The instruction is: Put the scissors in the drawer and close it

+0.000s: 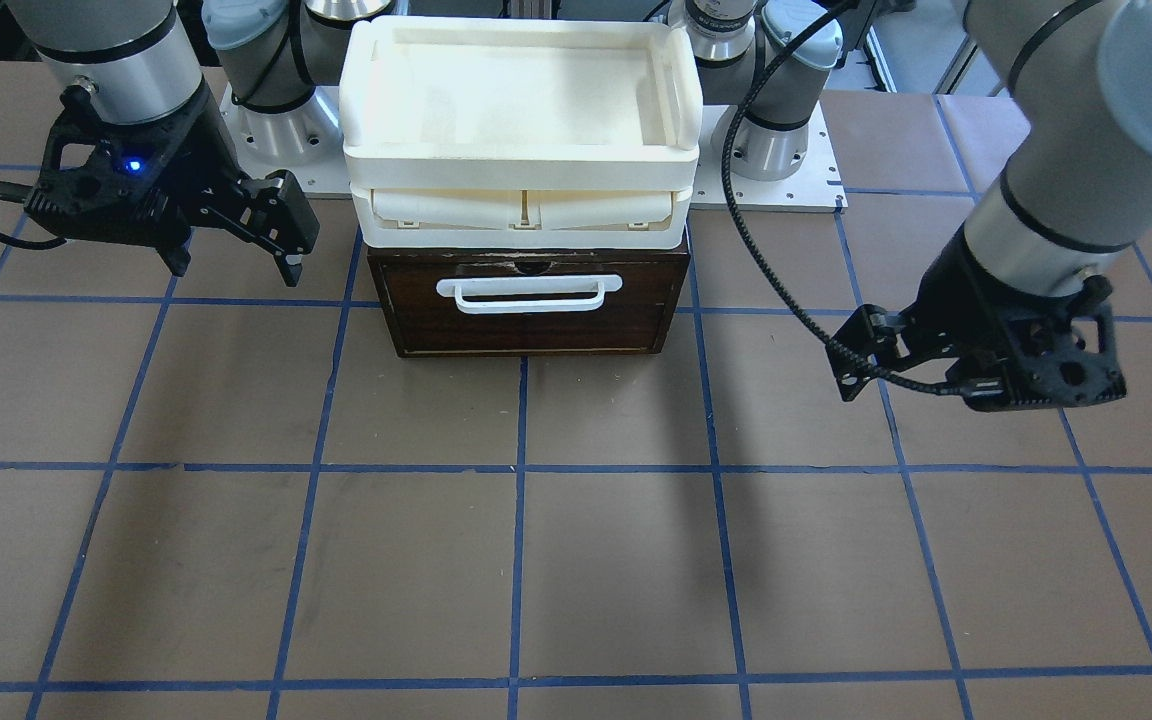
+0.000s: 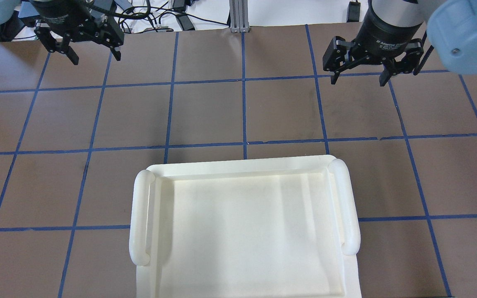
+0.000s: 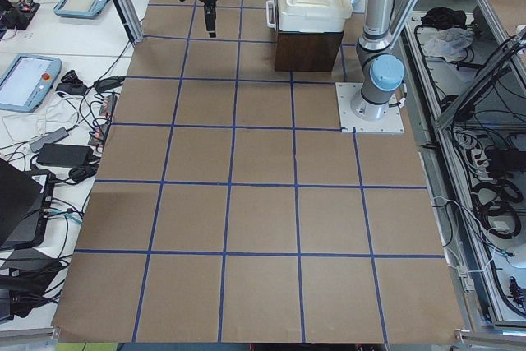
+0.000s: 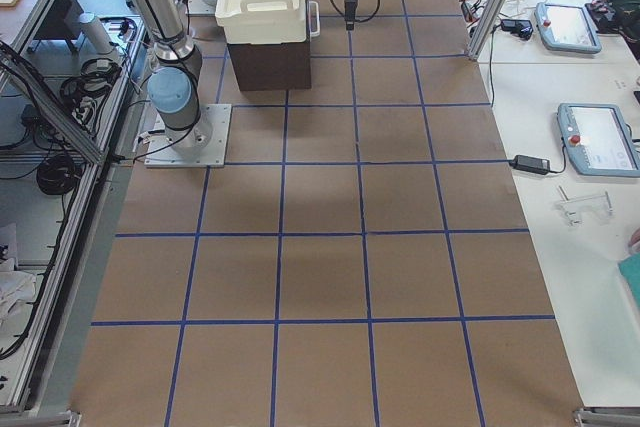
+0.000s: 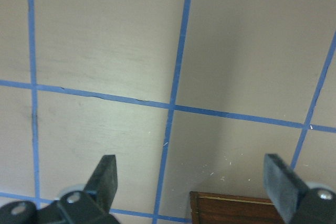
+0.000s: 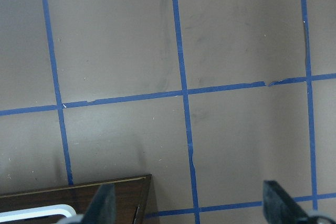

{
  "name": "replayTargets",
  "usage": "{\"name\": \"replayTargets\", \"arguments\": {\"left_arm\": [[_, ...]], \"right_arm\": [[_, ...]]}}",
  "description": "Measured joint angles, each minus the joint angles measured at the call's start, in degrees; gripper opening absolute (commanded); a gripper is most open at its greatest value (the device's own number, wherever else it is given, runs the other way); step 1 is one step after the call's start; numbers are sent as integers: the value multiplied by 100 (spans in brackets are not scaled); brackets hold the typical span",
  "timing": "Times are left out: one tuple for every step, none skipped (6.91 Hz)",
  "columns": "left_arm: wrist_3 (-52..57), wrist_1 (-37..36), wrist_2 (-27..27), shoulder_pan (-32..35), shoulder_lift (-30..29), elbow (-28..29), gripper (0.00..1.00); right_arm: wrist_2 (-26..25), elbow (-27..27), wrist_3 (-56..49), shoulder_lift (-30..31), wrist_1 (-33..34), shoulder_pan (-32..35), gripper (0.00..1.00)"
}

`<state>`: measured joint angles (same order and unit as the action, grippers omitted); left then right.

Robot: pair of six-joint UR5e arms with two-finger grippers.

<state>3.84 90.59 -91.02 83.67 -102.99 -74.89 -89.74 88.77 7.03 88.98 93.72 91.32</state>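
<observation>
The drawer (image 1: 526, 320), glossy dark-brown wood with a white bar handle (image 1: 528, 293), sits pushed in beneath the cream moulded plastic tray unit (image 1: 521, 150) on the matte brown surface (image 1: 616, 560) gridded with blue tape; the left tool (image 2: 95, 56) hangs wide open, holding nothing; the right tool (image 2: 358, 78), its collar lettered "2F Adaptive", is likewise spread and empty.

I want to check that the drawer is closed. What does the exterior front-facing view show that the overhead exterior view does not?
Front-facing only: the drawer, closed under the tray, and its white handle. Overhead only: cables beyond the table. Both: the tray, the left gripper and right gripper, both open and empty, and no scissors.
</observation>
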Motion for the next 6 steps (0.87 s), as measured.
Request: {"name": "replayTargets", "arguments": {"left_arm": [[258, 53, 8, -65, 149, -54, 100], [420, 102, 30, -89, 275, -148, 100], [453, 119, 42, -80, 347, -256, 100], [215, 104, 49, -30, 352, -326, 100], [-202, 83, 52, 59, 332, -355, 100], [-454, 71, 46, 159, 321, -369, 100]], "right_arm": [[0, 0, 0, -2, 4, 0, 100], [-2, 0, 2, -7, 5, 0, 100], [-17, 0, 8, -10, 4, 0, 100], [-34, 0, 14, -12, 0, 0, 100], [-42, 0, 16, -16, -2, 0, 100], [-56, 0, 17, -19, -3, 0, 100]]}}
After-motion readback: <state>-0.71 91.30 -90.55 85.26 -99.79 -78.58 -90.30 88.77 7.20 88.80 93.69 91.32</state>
